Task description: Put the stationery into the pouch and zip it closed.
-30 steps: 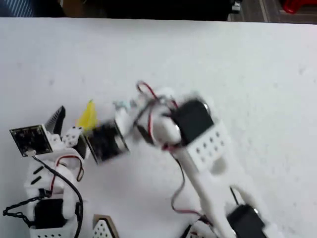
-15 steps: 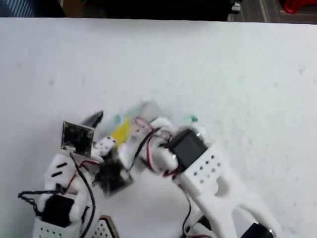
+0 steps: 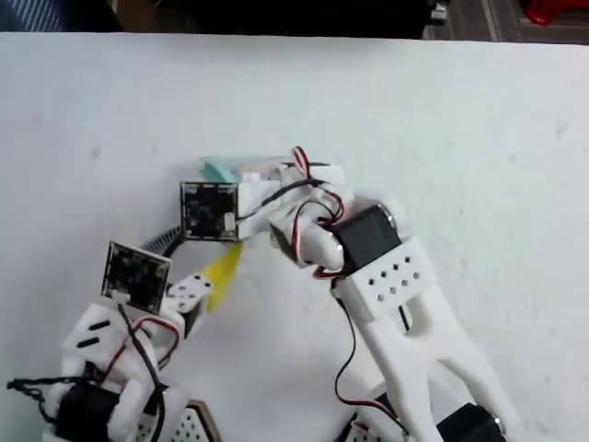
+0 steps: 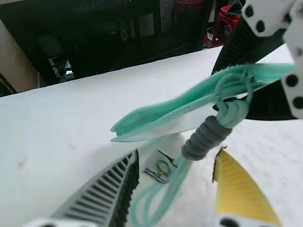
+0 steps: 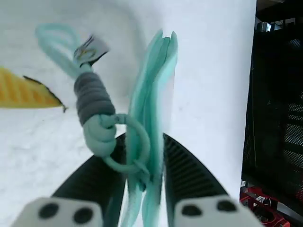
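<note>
The mint-green pouch (image 3: 221, 170) (image 4: 165, 111) (image 5: 158, 85) is held off the white table by one end, its flat sides pressed together. My right gripper (image 5: 144, 142) is shut on that end with its black fingers. From the zip ring hangs a mint cord with a grey wrapped pull (image 4: 206, 137) (image 5: 92, 99) and a small tag (image 5: 90, 49). My left gripper (image 4: 177, 156) (image 3: 204, 247) stands open just below the pouch. The cord loop dangles between its grey ribbed finger (image 4: 109, 189) and its yellow finger (image 4: 241, 189).
The white table (image 3: 442, 129) stretches bare to the back and the right. The right arm (image 3: 368, 249) crosses the middle from the front right. The left arm's base (image 3: 101, 387) sits at the front left. Dark furniture lines the far edge.
The right arm has carried the pouch away from the front edge and turned its wrist so the camera board faces up. The left gripper has dropped back slightly toward the front.
</note>
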You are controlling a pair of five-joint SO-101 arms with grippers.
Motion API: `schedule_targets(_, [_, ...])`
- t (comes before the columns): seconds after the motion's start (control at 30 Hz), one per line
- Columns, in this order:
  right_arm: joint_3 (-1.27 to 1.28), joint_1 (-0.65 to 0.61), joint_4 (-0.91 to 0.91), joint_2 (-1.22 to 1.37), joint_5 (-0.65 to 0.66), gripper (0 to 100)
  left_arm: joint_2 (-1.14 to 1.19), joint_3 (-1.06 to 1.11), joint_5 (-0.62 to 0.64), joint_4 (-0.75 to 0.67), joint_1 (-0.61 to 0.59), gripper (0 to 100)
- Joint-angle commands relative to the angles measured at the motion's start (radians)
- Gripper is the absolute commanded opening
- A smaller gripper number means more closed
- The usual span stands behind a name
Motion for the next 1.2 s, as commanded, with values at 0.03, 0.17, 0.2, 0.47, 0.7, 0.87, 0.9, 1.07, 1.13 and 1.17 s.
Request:
schedule_targets(0.03, [-0.041,0.005,-0.024,-0.027,-0.017,1.8,0.008,0.005,0.041,-0.092,-0.114,27])
schedule_targets(0.17, [-0.048,0.005,-0.016,-0.035,-0.017,1.8,0.008,-0.054,0.094,-0.066,-0.217,34])
schedule_targets(0.2, [-0.044,0.004,-0.015,-0.045,-0.017,1.8,0.008,-0.081,0.092,-0.041,-0.237,36])
schedule_targets(0.47, [-0.046,-0.108,0.084,-0.232,-0.008,1.8,0.010,-0.109,-0.118,0.014,-0.137,38])
schedule_targets(0.7, [-0.046,-0.259,0.200,-0.444,0.091,1.8,0.010,-0.186,-0.238,0.029,0.028,38])
schedule_targets(0.87, [-0.046,-0.289,0.286,-0.492,0.222,1.8,0.010,-0.183,-0.238,-0.002,0.039,38])
schedule_targets(0.9, [-0.046,-0.292,0.292,-0.492,0.239,1.8,0.010,-0.183,-0.230,0.009,0.041,38])
schedule_targets(1.07, [-0.040,-0.295,0.249,-0.490,0.244,1.8,0.008,-0.187,-0.187,0.063,0.189,37])
schedule_targets(1.13, [-0.040,-0.298,0.245,-0.490,0.244,1.8,0.008,-0.187,-0.186,0.066,0.265,34])
schedule_targets(1.17, [-0.040,-0.311,0.245,-0.490,0.244,1.8,0.008,-0.187,-0.189,0.064,0.295,31])
